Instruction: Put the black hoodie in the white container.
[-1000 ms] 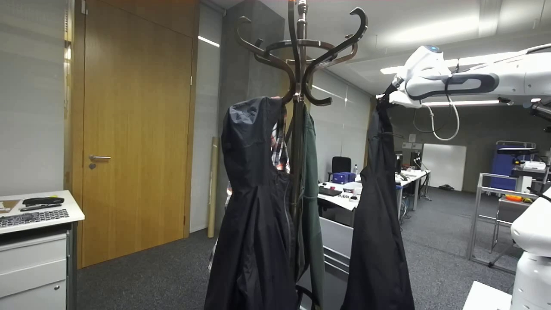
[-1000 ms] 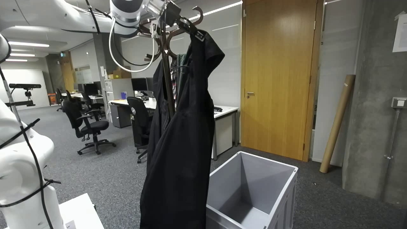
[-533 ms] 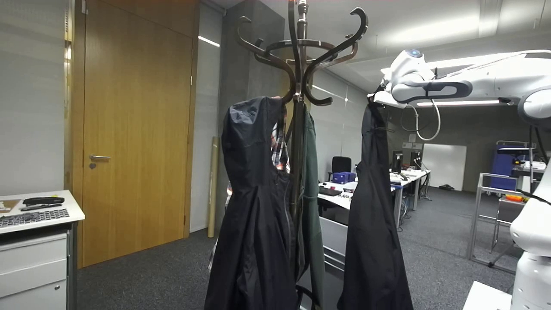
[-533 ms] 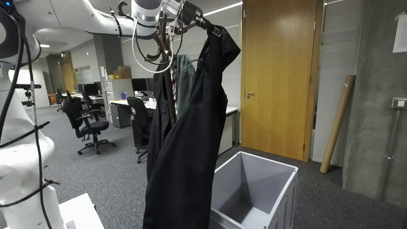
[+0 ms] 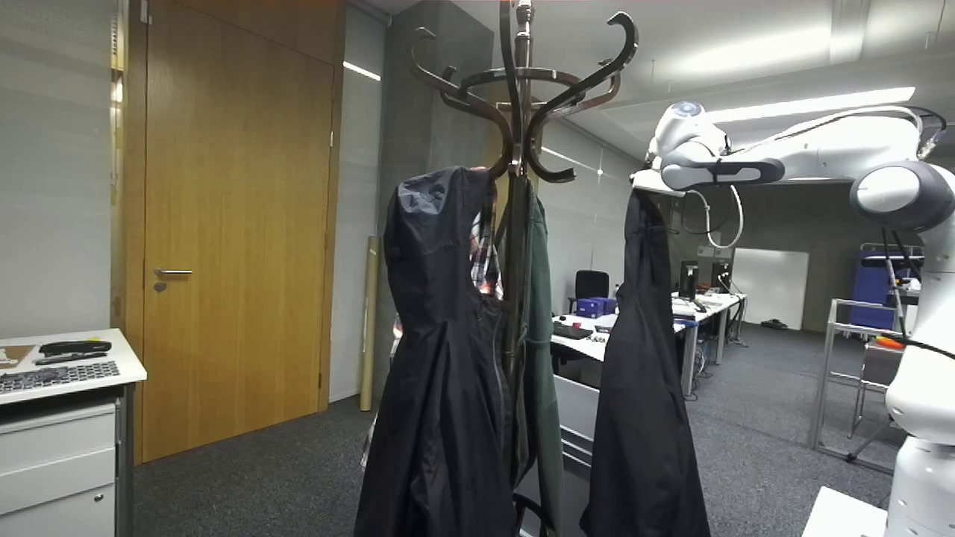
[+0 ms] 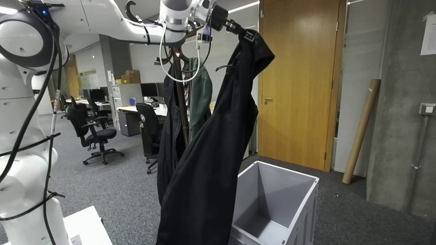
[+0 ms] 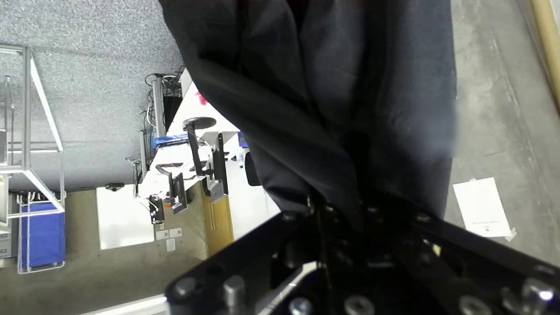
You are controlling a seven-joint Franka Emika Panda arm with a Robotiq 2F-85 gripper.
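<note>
The black hoodie hangs limp from my gripper in both exterior views (image 5: 645,373) (image 6: 218,153); its lower end is cut off by the frame edge. My gripper (image 6: 249,35) is shut on its top end, well above the floor. In the wrist view the dark cloth (image 7: 306,87) runs between the closed finger tips (image 7: 337,214). The white container, a light-grey open bin (image 6: 286,183), stands on the floor beside and partly behind the hoodie; its visible inside holds nothing. Its slatted side (image 5: 578,403) shows partly behind the hanging garments.
A dark coat rack (image 5: 522,112) stands close to the hoodie; it also shows in an exterior view (image 6: 180,95). A black hooded jacket with checked lining (image 5: 440,335) and a grey-green cloth (image 5: 541,313) hang on it. A white drawer cabinet (image 5: 60,462) stands by the door.
My gripper has carried the hoodie away from the coat rack toward the container's side, rightward in an exterior view. The arm has swung with it; the rack's garments stay put.
</note>
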